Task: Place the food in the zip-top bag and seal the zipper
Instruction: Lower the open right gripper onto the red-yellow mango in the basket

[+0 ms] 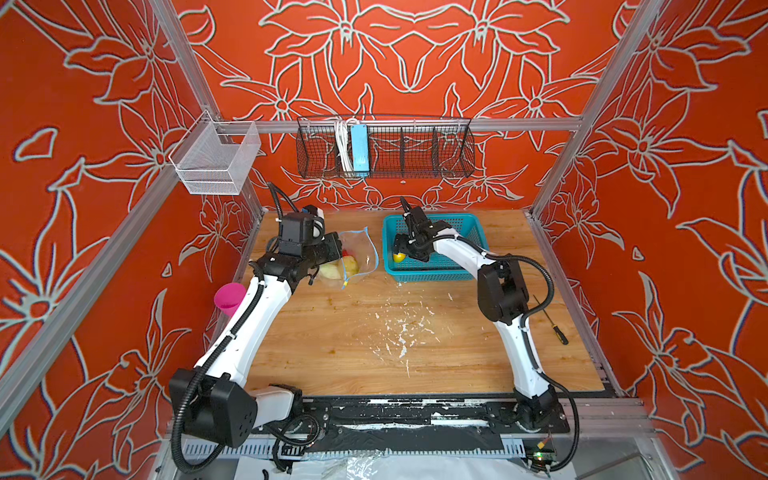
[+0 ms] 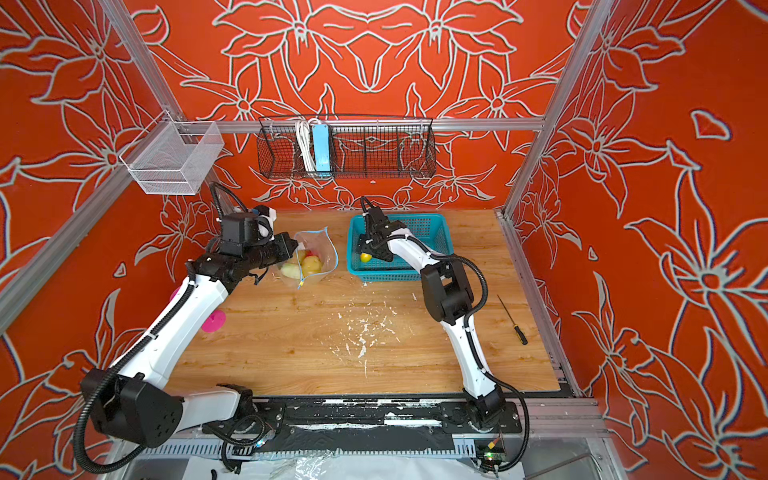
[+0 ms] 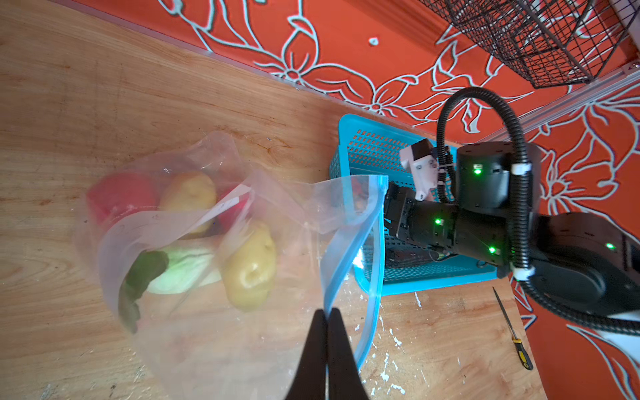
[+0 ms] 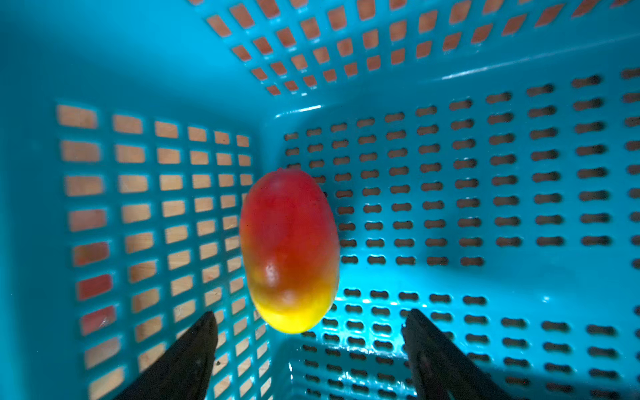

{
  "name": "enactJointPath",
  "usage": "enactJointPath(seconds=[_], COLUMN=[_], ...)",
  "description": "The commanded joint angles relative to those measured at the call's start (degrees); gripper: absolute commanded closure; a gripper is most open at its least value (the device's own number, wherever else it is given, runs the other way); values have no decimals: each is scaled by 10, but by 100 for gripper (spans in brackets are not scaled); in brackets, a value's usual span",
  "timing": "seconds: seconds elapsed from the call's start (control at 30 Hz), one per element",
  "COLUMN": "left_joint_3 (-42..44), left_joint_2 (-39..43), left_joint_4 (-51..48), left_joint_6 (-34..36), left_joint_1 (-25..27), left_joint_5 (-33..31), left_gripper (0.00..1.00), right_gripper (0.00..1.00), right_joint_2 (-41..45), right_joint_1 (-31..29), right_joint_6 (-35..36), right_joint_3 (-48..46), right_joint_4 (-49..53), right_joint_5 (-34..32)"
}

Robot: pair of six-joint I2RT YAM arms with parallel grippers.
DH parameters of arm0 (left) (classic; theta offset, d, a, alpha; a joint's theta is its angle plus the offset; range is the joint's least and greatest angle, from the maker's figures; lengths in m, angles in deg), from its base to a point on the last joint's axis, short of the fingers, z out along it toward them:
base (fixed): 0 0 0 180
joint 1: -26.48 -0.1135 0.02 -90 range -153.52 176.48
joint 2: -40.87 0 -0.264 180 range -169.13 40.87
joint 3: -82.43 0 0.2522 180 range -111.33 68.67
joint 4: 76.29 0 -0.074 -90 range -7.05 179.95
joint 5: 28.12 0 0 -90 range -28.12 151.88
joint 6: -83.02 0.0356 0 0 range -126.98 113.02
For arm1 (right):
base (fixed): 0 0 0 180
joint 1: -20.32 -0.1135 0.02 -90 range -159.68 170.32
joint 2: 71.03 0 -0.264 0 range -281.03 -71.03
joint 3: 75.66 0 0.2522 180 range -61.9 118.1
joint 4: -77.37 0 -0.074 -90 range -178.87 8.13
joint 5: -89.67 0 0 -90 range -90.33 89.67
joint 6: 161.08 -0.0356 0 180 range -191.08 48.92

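Top views overlook the table [image 1: 332,332]; wrist cameras close on bag [image 3: 194,346] and basket [image 4: 519,311].

The wooden table [image 1: 332,357], marked with white flecks [image 1: 401,332], carries the zip-top bag [image 1: 362,249], a teal basket [image 1: 428,274] just beside it, a screwdriver [image 1: 550,320] near the right edge and a pink cup [image 1: 228,296] at the left edge.

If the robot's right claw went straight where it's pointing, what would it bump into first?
Most likely the red-and-yellow toy mango, lying in the teal plastic mesh basket straight ahead of the open right gripper.
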Motion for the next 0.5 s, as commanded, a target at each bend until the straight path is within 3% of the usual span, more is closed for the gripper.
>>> enactJointPath(seconds=[0.0,0.47], left_joint_3=[-1,2], left_joint_2=[12,11], left_joint_4=[8,10], left_joint_6=[-3,-4], left_joint_1=[3,3], left_joint_5=[1,0], left_gripper=[100,100], right_gripper=[15,18], right_joint_2=[-17,-49], right_joint_1=[4,5], right_joint_6=[-18,-26], right_joint_3=[19,35], right_joint_4=[-4,-37], right_joint_5=[14,29])
